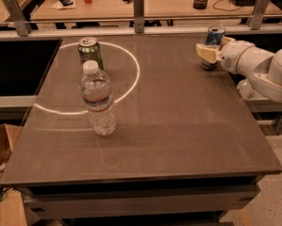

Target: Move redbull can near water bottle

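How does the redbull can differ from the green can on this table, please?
The redbull can is slim, blue and silver; the green can is wider and green. The redbull can stands at the back right of the table as pictured, with the end effector right at it; the green can stands back left, just behind the water bottle. Both are upright.

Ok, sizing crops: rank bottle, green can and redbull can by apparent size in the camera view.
1. The bottle, clearly largest.
2-3. The green can and redbull can: unsure. The redbull can looks smaller, but it stands farther back, and the gripper, at the far right of the table, hides its middle.
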Controlling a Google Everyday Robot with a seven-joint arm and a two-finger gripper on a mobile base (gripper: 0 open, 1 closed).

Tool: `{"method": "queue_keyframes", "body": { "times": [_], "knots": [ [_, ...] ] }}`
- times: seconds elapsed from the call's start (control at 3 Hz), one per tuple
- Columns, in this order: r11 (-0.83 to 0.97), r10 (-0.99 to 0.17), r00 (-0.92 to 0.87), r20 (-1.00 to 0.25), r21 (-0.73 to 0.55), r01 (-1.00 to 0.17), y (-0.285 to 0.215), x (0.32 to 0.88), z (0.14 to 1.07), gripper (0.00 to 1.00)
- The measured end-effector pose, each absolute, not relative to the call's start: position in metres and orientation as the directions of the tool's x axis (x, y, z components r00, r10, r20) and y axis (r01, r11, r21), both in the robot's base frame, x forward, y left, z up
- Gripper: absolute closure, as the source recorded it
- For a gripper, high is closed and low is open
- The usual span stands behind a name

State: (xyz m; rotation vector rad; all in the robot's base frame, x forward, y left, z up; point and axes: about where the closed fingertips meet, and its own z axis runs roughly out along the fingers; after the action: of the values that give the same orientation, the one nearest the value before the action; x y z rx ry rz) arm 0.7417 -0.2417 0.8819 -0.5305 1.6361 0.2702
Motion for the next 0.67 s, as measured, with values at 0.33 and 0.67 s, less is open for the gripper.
{"method": "queue_keyframes", "body": {
  "times": [0.33, 0.67],
  "knots": [
    [0.832, -0.129, -0.05, -0.99, -0.081, -0.549, -0.239, 0.727, 0.888, 0.85],
    [0.736, -0.051, -0.04, -0.998, -0.011, -0.677, -0.208, 0.683, 0.904, 1.0]
  ]
}}
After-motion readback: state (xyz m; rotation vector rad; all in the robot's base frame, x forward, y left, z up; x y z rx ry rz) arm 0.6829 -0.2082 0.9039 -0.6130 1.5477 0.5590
